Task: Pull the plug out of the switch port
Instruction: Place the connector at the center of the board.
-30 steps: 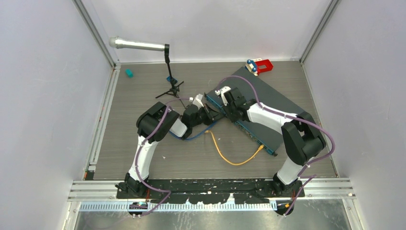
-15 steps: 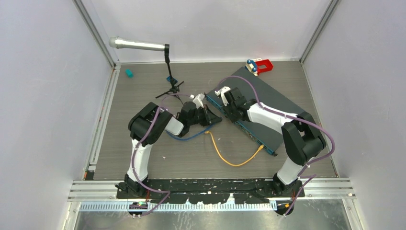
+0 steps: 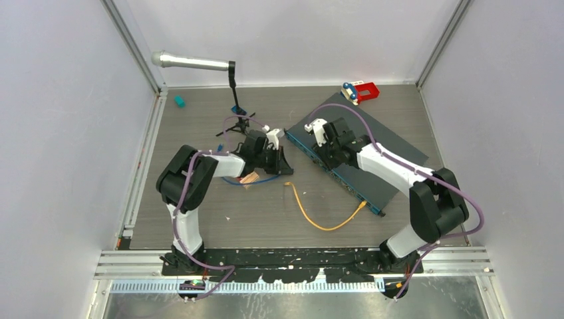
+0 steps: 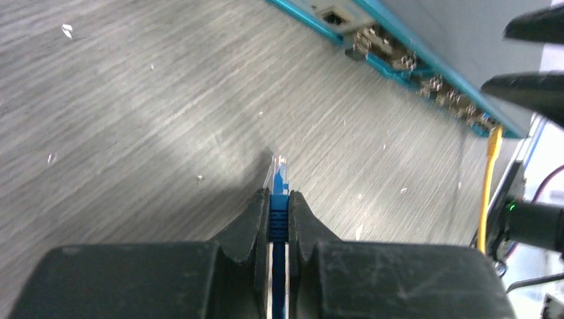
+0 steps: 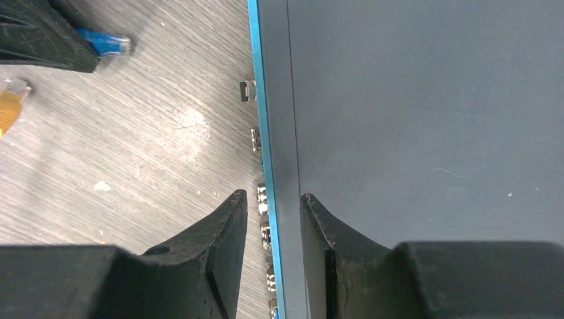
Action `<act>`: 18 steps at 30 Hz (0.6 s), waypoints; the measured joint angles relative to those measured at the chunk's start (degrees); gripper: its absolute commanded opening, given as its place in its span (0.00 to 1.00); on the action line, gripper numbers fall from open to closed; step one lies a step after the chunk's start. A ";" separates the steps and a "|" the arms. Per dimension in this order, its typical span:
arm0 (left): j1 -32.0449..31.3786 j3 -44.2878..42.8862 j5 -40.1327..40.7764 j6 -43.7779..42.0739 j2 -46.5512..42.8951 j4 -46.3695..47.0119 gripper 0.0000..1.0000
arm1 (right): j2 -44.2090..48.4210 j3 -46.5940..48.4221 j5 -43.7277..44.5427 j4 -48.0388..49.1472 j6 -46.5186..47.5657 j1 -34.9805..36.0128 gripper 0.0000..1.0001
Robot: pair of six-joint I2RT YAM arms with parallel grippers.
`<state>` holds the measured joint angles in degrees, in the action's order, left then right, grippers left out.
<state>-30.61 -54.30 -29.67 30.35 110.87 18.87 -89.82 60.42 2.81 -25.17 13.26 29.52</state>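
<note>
— Grey wood-grain surface (image 3: 199, 219), pale walls round it. Starting at the left: left gripper (image 4: 278, 194)?

— Pinched tight on the plug (image 4: 277, 169), by the blue boot, clear tip poking past the fingertips. Hanging just over the surface, well apart from the ports (image 4: 399, 63).

— Out of the switch (image 3: 389, 136), then?

— Looks so. No port touching it in either wrist view. Blue cable (image 3: 263, 179) trailing back under the arm.

— Next along?

— Yellow cable (image 3: 312, 216): loose end near the plug, other end seated at the near end of the front edge. Worth steering clear of.

— And at the right?

— Switch lying flat and slantwise, blue front edge facing left. Right gripper (image 5: 271, 198) parted a little, astride that edge: one finger over the top, one out front by the ports. Clamping nothing, as far as can be told; probably bracing.

— So, to finish well?

— Draw the plug straight back and level, away from the edge. No twisting, no dragging the tip on the surface. Squeeze on the boot, not the latch. Leave the right gripper bearing down until the blue cable goes slack. Lay the plug down short of the yellow loop.
</note>
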 measured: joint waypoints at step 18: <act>13.14 -4.48 -10.45 -44.85 -21.03 -51.15 0.00 | 6.73 0.24 -4.96 -7.56 3.43 -0.02 0.40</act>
<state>-17.47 -58.78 -40.12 -14.50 89.84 -32.27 -83.09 60.66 -2.15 -32.73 16.69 29.50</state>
